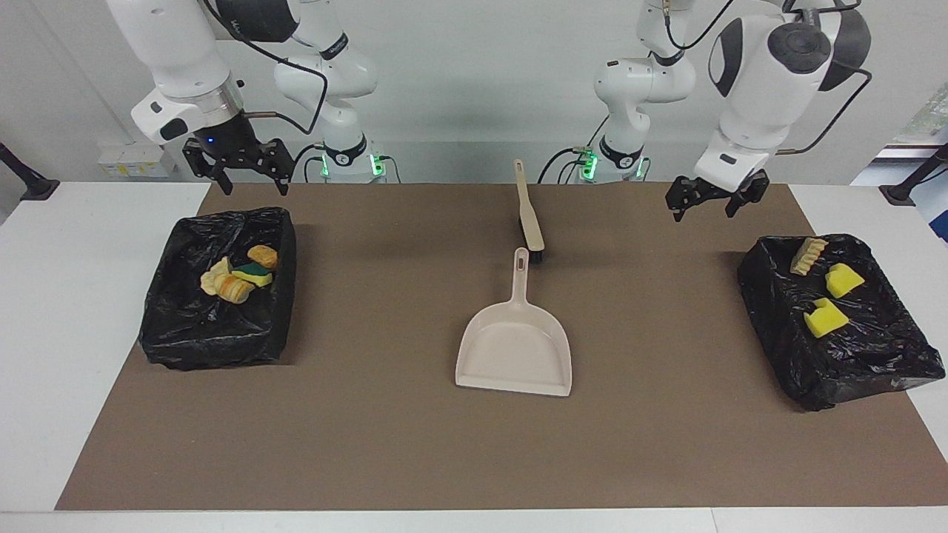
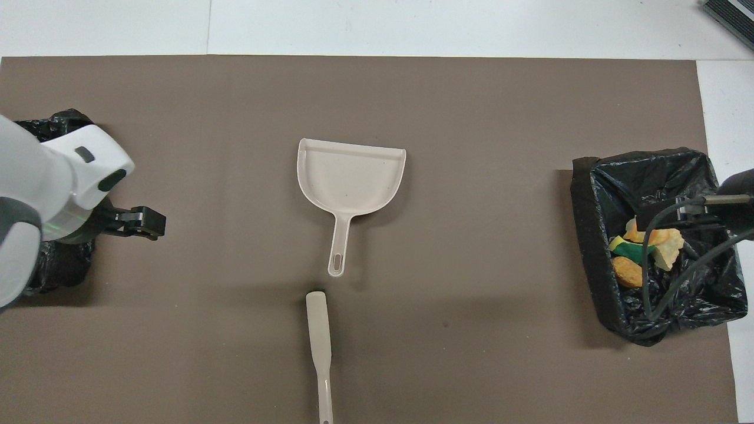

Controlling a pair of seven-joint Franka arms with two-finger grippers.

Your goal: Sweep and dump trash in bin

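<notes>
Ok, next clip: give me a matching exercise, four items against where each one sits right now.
1 beige plastic dustpan
2 beige brush
3 two yellow sponge pieces
4 orange-brown bread-like lumps

A in the black-lined bin at the right arm's end
B mid-mat, empty
C on the black bag at the left arm's end
D nearer the robots than the dustpan

1-B, 2-D, 3-C, 4-A
</notes>
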